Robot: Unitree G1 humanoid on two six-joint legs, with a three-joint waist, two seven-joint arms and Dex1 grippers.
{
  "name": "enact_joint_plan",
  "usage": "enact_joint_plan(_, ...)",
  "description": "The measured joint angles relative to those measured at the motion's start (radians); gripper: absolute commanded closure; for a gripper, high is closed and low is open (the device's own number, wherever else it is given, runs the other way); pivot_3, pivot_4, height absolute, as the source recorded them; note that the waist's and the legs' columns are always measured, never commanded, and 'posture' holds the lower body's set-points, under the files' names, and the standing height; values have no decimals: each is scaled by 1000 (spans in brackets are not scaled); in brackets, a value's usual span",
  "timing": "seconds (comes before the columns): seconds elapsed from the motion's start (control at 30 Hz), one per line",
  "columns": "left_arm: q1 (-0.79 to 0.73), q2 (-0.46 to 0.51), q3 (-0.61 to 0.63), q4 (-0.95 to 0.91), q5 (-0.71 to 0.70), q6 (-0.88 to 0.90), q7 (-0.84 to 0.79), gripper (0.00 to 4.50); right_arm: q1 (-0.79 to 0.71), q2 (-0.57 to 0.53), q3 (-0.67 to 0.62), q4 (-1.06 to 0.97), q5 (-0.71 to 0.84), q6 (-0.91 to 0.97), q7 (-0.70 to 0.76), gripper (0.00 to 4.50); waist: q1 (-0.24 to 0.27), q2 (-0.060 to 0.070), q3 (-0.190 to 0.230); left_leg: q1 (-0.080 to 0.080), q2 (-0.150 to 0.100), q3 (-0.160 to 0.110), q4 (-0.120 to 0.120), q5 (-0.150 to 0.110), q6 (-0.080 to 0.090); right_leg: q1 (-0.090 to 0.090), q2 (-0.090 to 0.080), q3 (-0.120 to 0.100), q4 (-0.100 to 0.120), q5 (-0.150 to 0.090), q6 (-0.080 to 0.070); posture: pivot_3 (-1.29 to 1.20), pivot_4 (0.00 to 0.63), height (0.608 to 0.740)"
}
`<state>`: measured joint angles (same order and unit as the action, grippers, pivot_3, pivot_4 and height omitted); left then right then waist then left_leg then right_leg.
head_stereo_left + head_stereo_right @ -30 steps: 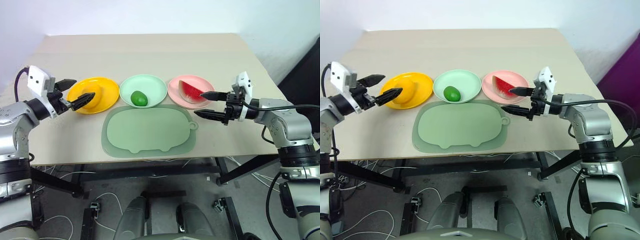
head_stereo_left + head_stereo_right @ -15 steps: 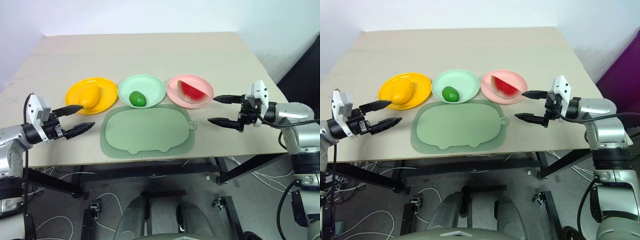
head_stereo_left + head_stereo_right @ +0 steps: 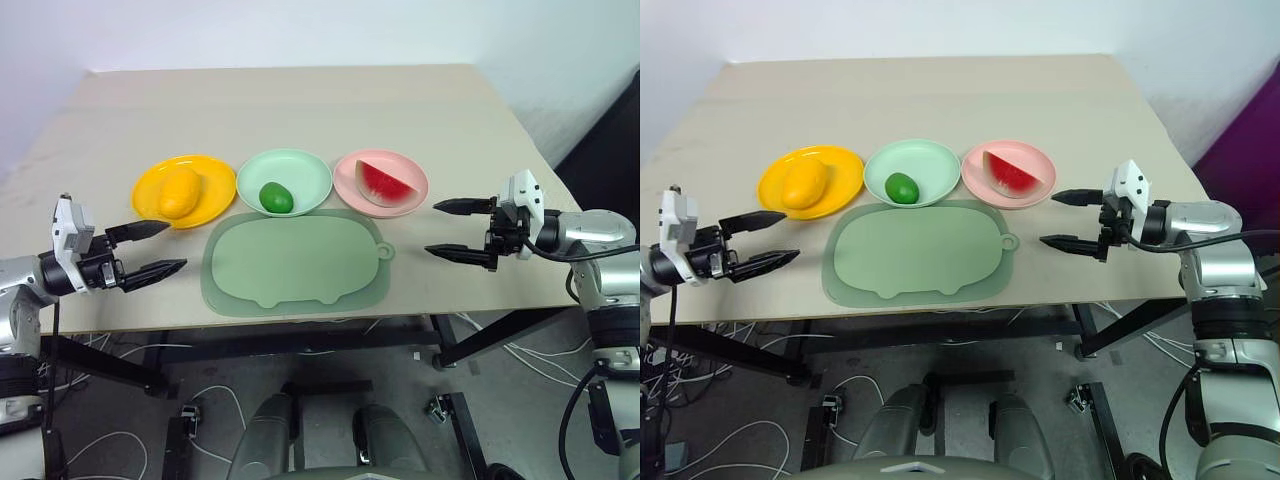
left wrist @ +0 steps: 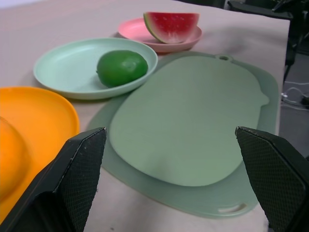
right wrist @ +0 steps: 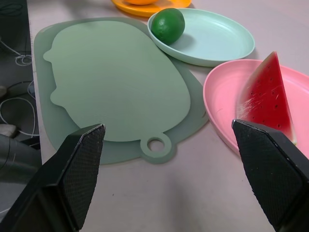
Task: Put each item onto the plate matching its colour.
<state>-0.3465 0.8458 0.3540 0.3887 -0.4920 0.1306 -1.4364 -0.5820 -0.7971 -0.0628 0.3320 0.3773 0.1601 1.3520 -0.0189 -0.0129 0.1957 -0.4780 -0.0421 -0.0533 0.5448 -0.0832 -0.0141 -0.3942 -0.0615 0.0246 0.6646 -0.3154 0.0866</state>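
- tabletop [image 3: 300, 100]: matt beige, smooth
- mat [image 4: 193, 130]: matt pale green, rubbery look, between the jaws
- plates, e.g. green plate [image 4: 63, 67]: smooth plastic, slight sheen
- green fruit [image 4: 121, 67]: glossy plastic
- finger pads [image 4: 84, 164]: black, fine knurled texture

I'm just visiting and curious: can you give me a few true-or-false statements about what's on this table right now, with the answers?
1. The mango lies on the yellow plate. True.
2. The green fruit sits on the pink plate. False: it is on the mint green plate.
3. The right gripper holds the watermelon wedge. False: it is open and empty.
4. The left gripper is open. True.
5. The green mat has nothing on it. True.
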Motion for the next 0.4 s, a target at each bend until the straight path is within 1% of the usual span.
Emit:
enact_joint_plan(0.2,-19,-2,-1,39,0,-29,-7,10,30,1,-4,-90,22,45,-27,0,0,0,0,0,0,0,0,0,0,0,0,0,0,0,0,0,150,737)
enact_joint_plan(0.4,-26,-6,-8,62,1,-61,-20,10,59,6,-4,-127,38,75,-48,0,1,0,0,0,0,0,0,0,0,0,0,0,0,0,0,0,150,737)
